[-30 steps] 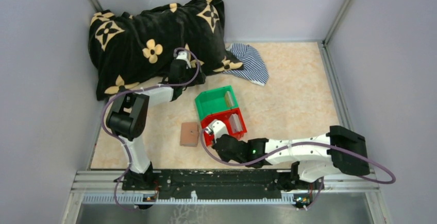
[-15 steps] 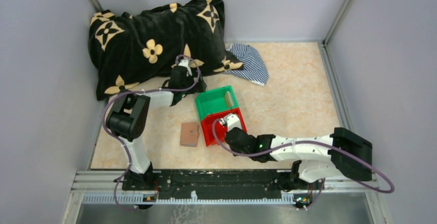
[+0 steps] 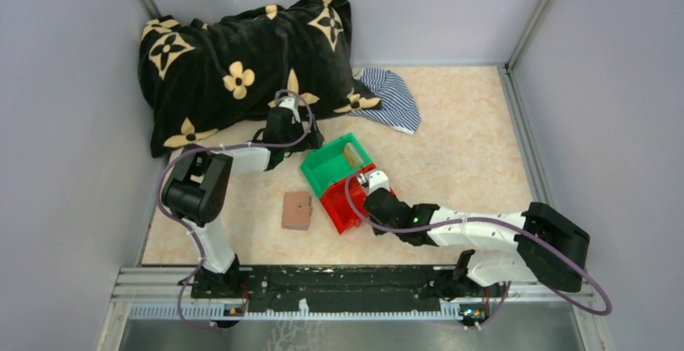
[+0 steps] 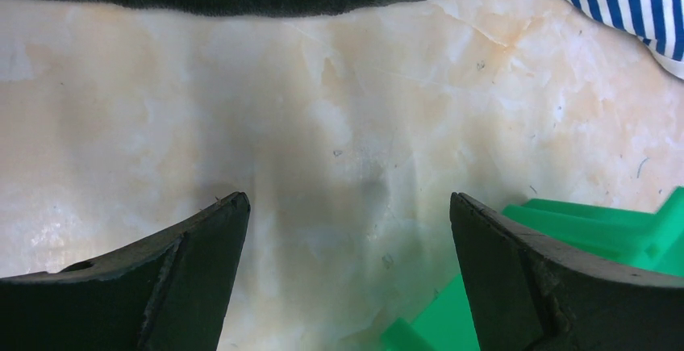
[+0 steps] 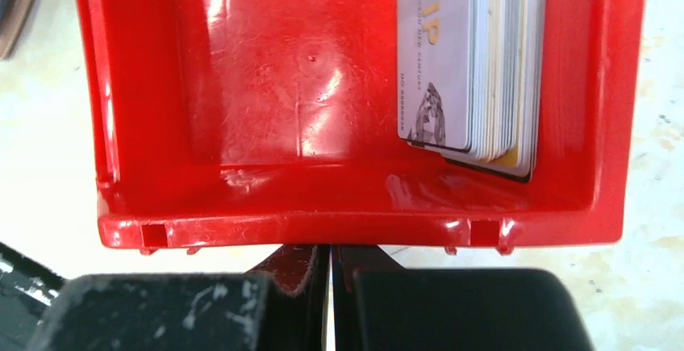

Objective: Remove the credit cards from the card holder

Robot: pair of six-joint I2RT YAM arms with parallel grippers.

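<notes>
The brown card holder (image 3: 296, 210) lies flat on the floor left of the red bin (image 3: 343, 210); its corner shows in the right wrist view (image 5: 18, 0). A stack of several credit cards (image 5: 472, 60) stands on edge against the red bin's right wall (image 5: 617, 85). One gold-tan card (image 3: 352, 155) sits in the green bin (image 3: 327, 165). My right gripper (image 5: 331, 248) is shut and empty, its tips against the outside of the red bin's near wall; it also shows from above (image 3: 363, 196). My left gripper (image 4: 347, 198) is open and empty above bare floor, just behind the green bin (image 4: 581, 222).
A black blanket with tan flowers (image 3: 242, 52) is heaped at the back left, with a striped blue-and-white cloth (image 3: 391, 97) beside it. Grey walls close in the left, back and right. The two bins sit joined and skewed.
My right gripper has moved a little to the right and back. Both bins have turned and shifted. My left gripper has moved slightly to the front, toward the green bin.
</notes>
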